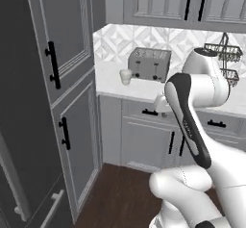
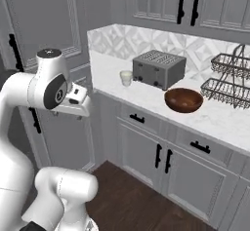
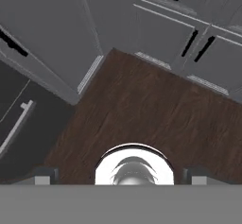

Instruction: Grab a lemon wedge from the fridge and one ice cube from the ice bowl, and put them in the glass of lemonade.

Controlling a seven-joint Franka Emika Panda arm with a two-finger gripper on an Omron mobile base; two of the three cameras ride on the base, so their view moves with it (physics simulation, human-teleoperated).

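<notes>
From my remote seat, I have the arm folded high over the dark wood floor [image 3: 142, 100] with its fingers [image 3: 45, 175] spread wide and nothing between them, pointing straight down at bare boards. The fridge [image 1: 19, 140] stands shut at the far left of the left base view, its long grey bar handles low by the floor, so the lemon wedge I judge to be inside lies to the hand's left and behind a closed door. In the hand view a fridge handle [image 3: 16, 124] runs slantwise along the left edge, well apart from the fingertips.

On the tabletop [image 2: 146, 96] to the right, the glass of lemonade [image 2: 126, 77] sits just beside the toaster [image 2: 158, 68], and the ice bowl [image 2: 183, 100] rests nearer the front edge, between the toaster and a wire rack [image 2: 229, 79]. I cannot make out ice in the bowl.

My reading: no step is done yet, and the first reach must swing left towards the fridge handle, away from glass and bowl.
</notes>
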